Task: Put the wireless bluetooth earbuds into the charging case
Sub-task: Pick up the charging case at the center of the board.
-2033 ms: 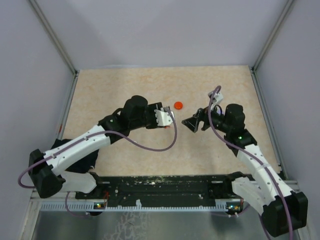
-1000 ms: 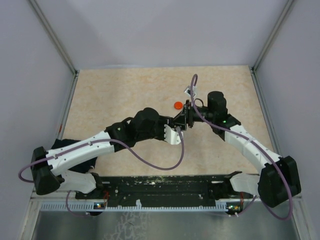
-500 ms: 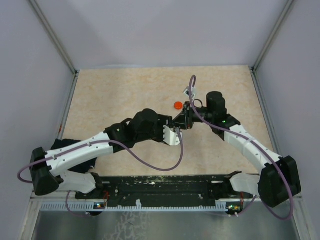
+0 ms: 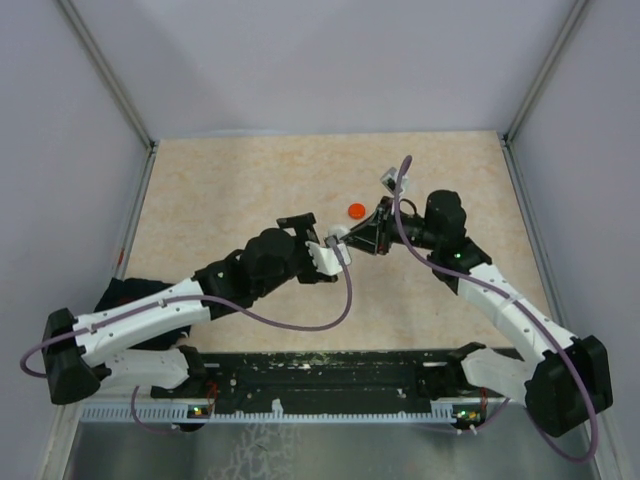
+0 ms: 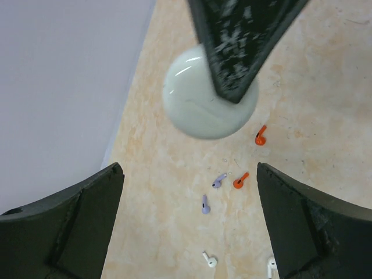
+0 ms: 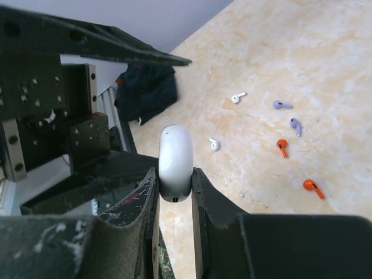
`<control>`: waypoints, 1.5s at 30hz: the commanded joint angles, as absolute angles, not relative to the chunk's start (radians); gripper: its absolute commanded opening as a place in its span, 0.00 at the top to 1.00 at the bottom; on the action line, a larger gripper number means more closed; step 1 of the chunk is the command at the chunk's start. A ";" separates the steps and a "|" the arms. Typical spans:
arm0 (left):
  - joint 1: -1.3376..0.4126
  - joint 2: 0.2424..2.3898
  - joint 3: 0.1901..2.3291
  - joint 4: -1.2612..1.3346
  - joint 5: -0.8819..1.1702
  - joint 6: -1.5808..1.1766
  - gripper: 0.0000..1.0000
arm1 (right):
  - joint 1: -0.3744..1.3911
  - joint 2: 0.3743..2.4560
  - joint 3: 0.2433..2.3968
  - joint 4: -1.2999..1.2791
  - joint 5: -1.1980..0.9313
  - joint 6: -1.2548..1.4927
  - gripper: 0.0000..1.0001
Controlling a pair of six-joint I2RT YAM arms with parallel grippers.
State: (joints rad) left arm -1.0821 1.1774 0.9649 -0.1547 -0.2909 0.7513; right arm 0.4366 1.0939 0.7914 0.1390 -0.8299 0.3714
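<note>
A white round charging case, lid closed, is held edge-up above the table, and my right gripper is shut on it. In the left wrist view the case hangs ahead of my left gripper, whose jaws stand wide open with nothing between them. The earbuds lie loose on the table below: two red, two purple and two white. From above, both grippers meet mid-table, the left gripper beside the right gripper; the arms hide the earbuds there.
A small red round disc lies on the table just behind the grippers. A dark bundle sits near the left arm's base. Grey walls with metal posts enclose the table on three sides.
My right gripper shut on the white case while my left gripper opened wide, let go of it and drew back to the left. The right arm shifted slightly right with the case.
</note>
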 commanded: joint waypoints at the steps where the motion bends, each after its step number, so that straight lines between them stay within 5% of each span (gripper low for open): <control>1: -1.083 1.113 0.908 -0.015 -0.435 0.557 0.00 | 0.445 1.025 0.728 0.309 -0.723 0.419 1.00; 13: -1.033 1.124 0.883 0.066 -0.569 0.060 0.01 | 0.445 0.917 0.507 0.662 -0.566 0.501 1.00; 27: -0.857 0.939 0.661 0.441 -0.090 -0.302 0.00 | 0.447 0.917 0.429 0.862 -0.557 0.600 1.00; 45: -0.781 1.097 0.629 0.895 0.330 -0.707 0.14 | 0.461 0.932 0.393 1.067 -0.576 0.716 1.00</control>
State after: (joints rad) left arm -0.7872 1.0721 0.6308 0.7170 0.2165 -0.5884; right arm 0.4450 0.9325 0.3904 0.9142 -0.5629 0.6685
